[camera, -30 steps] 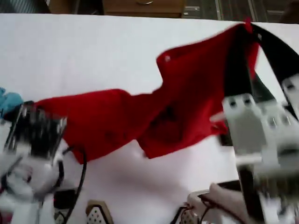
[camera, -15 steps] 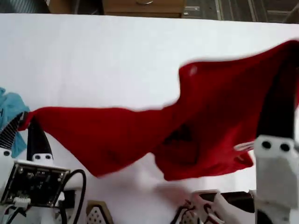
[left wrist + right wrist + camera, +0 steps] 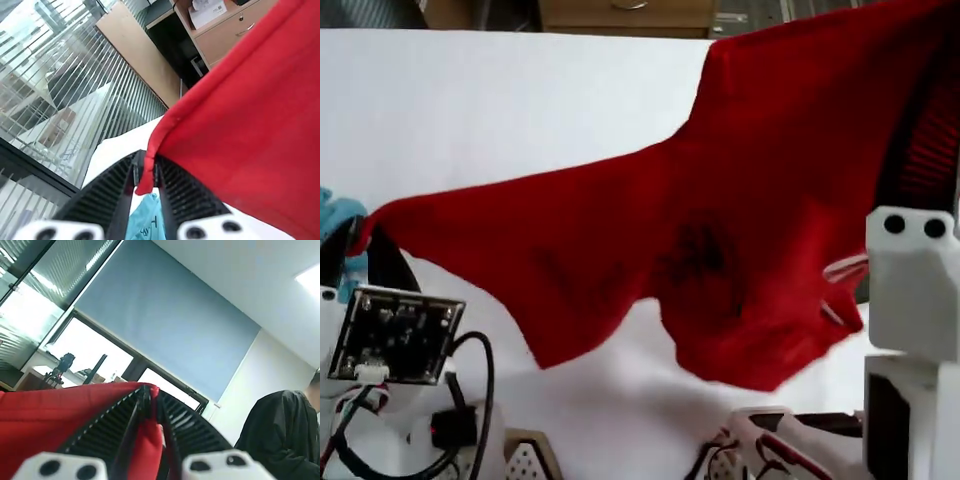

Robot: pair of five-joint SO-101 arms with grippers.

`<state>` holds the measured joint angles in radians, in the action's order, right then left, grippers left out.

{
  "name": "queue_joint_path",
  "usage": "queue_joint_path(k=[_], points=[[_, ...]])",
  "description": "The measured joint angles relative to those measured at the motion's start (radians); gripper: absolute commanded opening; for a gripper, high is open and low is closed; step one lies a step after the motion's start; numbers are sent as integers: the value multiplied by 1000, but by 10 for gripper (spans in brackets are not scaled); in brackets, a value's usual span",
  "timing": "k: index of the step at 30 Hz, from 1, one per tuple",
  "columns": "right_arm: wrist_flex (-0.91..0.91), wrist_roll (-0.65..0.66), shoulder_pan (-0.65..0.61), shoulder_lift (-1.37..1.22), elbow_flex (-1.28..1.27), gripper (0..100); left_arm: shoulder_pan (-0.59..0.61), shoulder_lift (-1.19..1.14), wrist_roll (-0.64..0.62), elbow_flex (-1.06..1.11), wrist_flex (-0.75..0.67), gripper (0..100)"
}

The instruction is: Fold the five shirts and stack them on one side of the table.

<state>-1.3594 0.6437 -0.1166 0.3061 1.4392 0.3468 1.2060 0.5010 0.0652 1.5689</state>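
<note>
A red shirt is held stretched above the white tabletop, one edge pinched in the left hand, another clamped in the right hand.

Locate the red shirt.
In the high view the red shirt hangs above the table, stretched from the left gripper beside the blue shirt up to the right gripper at right.

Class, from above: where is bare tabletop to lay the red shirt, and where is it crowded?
Bare: the far left stretch of the table, between its far edge and the red shirt. Crowded: the near edge, with cables and arm bases, and the left edge, where a blue shirt lies.
</note>
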Motion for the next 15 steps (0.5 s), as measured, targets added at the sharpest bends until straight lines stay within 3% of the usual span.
queue_joint_path(k=[5,15], points=[[-20,0,0,44,0,20,0,0,-2,-100,81,21],[-29,0,0,48,0,20,0,2,-2,-146,100,21]])
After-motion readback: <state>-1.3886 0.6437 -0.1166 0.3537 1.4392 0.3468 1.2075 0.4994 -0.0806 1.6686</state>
